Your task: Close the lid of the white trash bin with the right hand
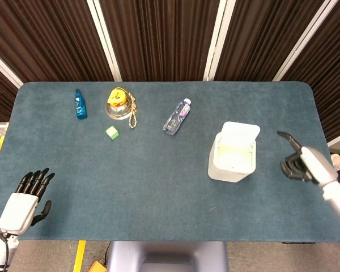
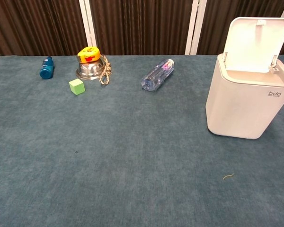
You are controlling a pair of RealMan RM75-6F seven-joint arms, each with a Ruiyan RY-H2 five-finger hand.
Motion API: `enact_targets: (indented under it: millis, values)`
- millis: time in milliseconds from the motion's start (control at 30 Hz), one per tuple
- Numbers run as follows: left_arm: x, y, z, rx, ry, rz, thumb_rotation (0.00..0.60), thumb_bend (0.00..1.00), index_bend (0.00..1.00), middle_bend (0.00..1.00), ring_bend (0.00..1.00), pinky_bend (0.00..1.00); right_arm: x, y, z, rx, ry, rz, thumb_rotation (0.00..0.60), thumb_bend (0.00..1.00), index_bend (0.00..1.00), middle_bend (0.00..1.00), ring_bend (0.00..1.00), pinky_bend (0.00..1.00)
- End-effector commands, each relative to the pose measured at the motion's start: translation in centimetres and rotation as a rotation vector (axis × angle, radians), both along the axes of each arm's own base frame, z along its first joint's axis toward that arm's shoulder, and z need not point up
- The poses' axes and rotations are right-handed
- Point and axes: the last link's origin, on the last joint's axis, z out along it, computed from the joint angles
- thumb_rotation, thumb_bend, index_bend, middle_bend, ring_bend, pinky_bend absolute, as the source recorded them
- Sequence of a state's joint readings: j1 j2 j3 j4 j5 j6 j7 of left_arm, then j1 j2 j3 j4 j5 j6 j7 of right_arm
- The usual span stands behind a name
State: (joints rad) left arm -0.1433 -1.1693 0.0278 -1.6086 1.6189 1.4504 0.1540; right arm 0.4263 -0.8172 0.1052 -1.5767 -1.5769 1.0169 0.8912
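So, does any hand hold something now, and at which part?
Nothing is held. The right hand hangs beside the white trash bin without touching it; the left hand is empty, fingers apart. The lid stands open.

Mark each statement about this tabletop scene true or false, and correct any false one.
1. The lid of the white trash bin stands open. True.
2. The right hand is pressing on the lid. False: it is beside the bin, apart from it, holding nothing.
3. The clear water bottle lies on its side. True.
4. The green cube sits inside the metal bowl. False: it lies on the table in front of the bowl.
5. The left hand holds the blue bottle. False: it is at the table's near edge, fingers spread, far from that bottle.
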Motion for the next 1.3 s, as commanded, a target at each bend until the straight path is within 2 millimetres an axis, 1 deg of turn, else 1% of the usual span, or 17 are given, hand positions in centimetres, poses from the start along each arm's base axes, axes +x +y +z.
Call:
enact_targets:
  millis: [33, 133, 233, 333, 433, 800, 967, 1200, 1300]
  values:
    - [0.0, 0.2, -0.4, -0.008, 0.009, 0.011, 0.6, 0.49, 0.04, 0.0, 0.0, 0.1, 3.6, -4.8, 3.3, 0.034, 0.005, -0.004, 0.6, 0.64, 0.22, 1.0, 1.0, 1.0]
    - [-0.1, 0.4, -0.7, -0.013, 0.017, 0.02, 0.6, 0.49, 0.04, 0.0, 0.0, 0.1, 5.4, -6.4, 3.2, 0.066, 0.042, 0.007, 0.6, 0.65, 0.24, 1.0, 1.0, 1.0]
    - [-0.1, 0.6, -0.8, -0.014, 0.022, 0.027, 0.6, 0.49, 0.04, 0.0, 0.0, 0.1, 7.2, -7.5, 2.8, 0.11, 0.108, 0.014, 0.6, 0.65, 0.28, 1.0, 1.0, 1.0]
    - [-0.1, 0.7, -0.8, -0.01, 0.023, 0.029, 0.6, 0.49, 0.04, 0.0, 0.0, 0.1, 8.5, -7.9, 2.4, 0.144, 0.181, 0.023, 0.6, 0.65, 0.3, 1.0, 1.0, 1.0]
    - [-0.1, 0.6, -0.6, -0.005, 0.019, 0.028, 0.6, 0.49, 0.04, 0.0, 0.0, 0.1, 9.0, -7.6, 1.8, 0.162, 0.208, 0.027, 0.6, 0.65, 0.31, 1.0, 1.0, 1.0]
    - [-0.2, 0.6, -0.2, 0.007, 0.012, 0.036, 0.6, 0.49, 0.04, 0.0, 0.0, 0.1, 8.7, -8.8, -0.8, 0.206, 0.234, -0.031, 0.6, 0.65, 0.32, 1.0, 1.0, 1.0]
    - [-0.2, 0.6, -0.2, 0.005, 0.012, 0.039, 0.6, 0.49, 0.04, 0.0, 0.0, 0.1, 8.5, -8.2, -1.7, 0.226, 0.24, -0.029, 0.6, 0.65, 0.33, 1.0, 1.0, 1.0]
    - [-0.2, 0.6, -0.4, -0.009, 0.017, 0.041, 0.6, 0.49, 0.04, 0.0, 0.0, 0.1, 7.5, -7.0, -1.5, 0.207, 0.245, -0.021, 0.6, 0.65, 0.34, 1.0, 1.0, 1.0]
    - [-0.1, 0.6, -0.4, -0.007, 0.017, 0.036, 0.6, 0.49, 0.04, 0.0, 0.0, 0.1, 7.2, -6.0, -1.4, 0.203, 0.251, -0.002, 0.6, 0.65, 0.34, 1.0, 1.0, 1.0]
